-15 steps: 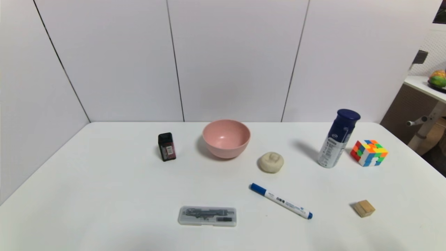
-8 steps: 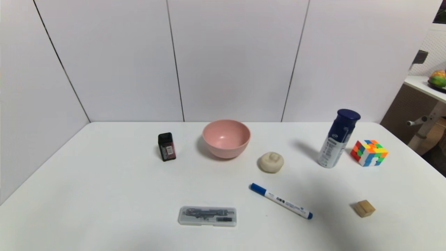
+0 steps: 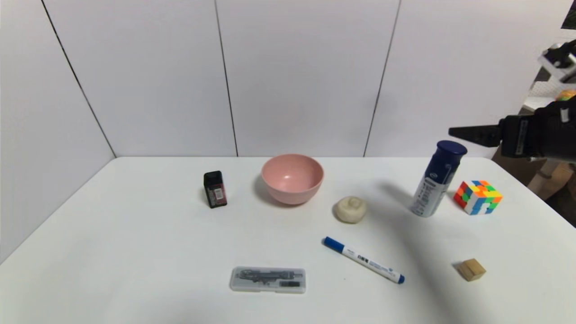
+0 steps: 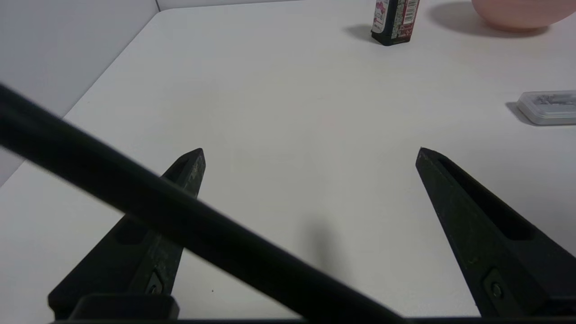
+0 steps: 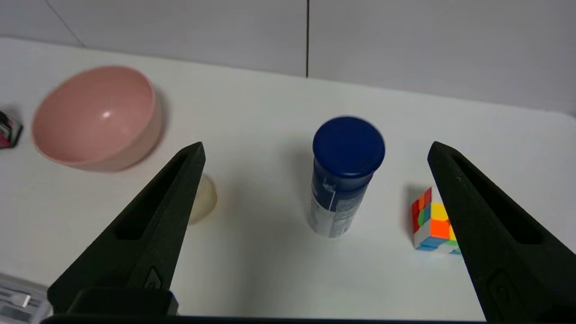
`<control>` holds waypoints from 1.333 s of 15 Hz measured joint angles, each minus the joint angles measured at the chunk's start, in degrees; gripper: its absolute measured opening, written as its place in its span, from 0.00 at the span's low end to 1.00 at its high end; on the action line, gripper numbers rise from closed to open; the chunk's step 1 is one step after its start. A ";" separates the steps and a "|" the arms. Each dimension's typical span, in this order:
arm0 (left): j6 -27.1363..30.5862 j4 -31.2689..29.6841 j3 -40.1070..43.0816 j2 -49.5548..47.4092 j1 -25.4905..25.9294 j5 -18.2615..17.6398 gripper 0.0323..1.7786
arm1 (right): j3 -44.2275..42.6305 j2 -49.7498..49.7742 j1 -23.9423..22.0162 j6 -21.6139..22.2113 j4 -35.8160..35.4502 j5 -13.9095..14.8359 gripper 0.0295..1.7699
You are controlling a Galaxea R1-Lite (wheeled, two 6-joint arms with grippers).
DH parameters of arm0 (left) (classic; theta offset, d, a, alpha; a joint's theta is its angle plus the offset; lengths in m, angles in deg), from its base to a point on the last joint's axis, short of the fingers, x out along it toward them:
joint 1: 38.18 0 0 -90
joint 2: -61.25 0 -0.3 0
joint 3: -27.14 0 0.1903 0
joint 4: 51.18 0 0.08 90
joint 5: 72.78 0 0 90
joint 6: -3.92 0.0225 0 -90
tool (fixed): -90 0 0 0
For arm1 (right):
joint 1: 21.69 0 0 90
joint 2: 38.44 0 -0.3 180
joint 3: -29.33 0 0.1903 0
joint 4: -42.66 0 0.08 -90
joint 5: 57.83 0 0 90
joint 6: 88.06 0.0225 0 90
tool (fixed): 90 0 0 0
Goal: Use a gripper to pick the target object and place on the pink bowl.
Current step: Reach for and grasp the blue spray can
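Both fingers of my right gripper [image 5: 315, 150] spread wide, released, above the bottle [image 5: 342, 180]. My arm runs off frame. Left gripper [image 4: 310, 153] parked, released.

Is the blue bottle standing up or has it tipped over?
Standing up. The blue bottle rests on its base on the table, cap on top, untouched; the right gripper hovers open above it.

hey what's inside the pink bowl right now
Nothing: the pink bowl shows only its bare inner wall and floor. The bottle stands upright on the table, untouched, with the open right hand above it.
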 joint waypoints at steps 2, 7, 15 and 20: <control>0.00 0.00 0.00 0.00 0.00 -0.02 0.95 | 1.65 -2.27 -0.16 -0.02 -0.35 0.22 0.97; 0.00 0.00 -0.01 0.00 0.00 -0.02 0.95 | 5.84 -5.21 -1.22 0.09 -6.01 2.26 0.97; -0.02 0.00 0.00 0.00 0.00 0.00 0.95 | 11.96 -6.81 -1.29 0.50 -7.03 2.80 0.97; -0.02 0.00 0.00 0.00 0.00 -0.02 0.95 | 12.37 -10.12 -1.44 0.59 -11.80 2.78 0.97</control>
